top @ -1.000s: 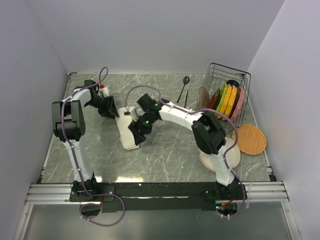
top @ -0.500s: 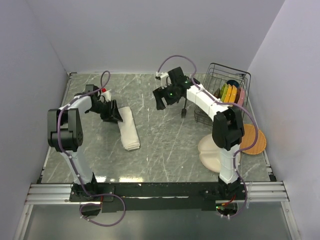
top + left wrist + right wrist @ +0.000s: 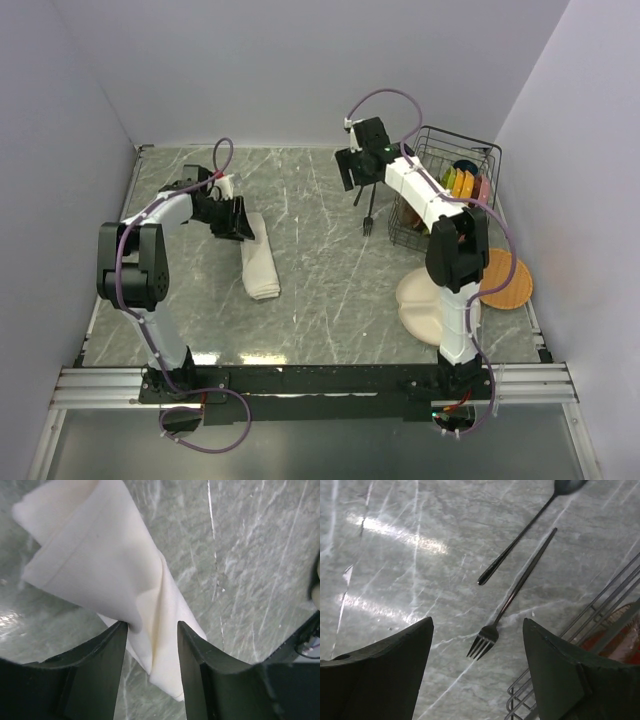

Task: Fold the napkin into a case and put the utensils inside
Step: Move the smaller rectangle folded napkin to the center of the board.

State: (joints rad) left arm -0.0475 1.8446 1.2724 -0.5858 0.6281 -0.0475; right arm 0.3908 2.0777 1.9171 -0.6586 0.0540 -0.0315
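The napkin (image 3: 258, 262) lies folded into a narrow cream case on the marble table, left of centre. My left gripper (image 3: 238, 220) sits at its far end. In the left wrist view its jaws (image 3: 152, 625) stand apart astride the napkin (image 3: 100, 565), with both fingers touching the cloth. My right gripper (image 3: 347, 172) hovers open at the back, above the utensils. The fork (image 3: 520, 585) lies on the table with its tines between my right gripper's (image 3: 477, 622) fingers. The spoon (image 3: 520, 537) lies beside it. From above, the fork (image 3: 369, 222) and the spoon's handle show.
A wire rack (image 3: 440, 215) holding several colourful plates stands at the back right, and its wires (image 3: 600, 630) run close to the right finger. A beige divided plate (image 3: 420, 300) and an orange round mat (image 3: 505, 278) lie near the right arm's base.
My right arm has swung away from the napkin to the back right and now hangs over the fork and spoon. My left gripper stayed at the napkin's far end.
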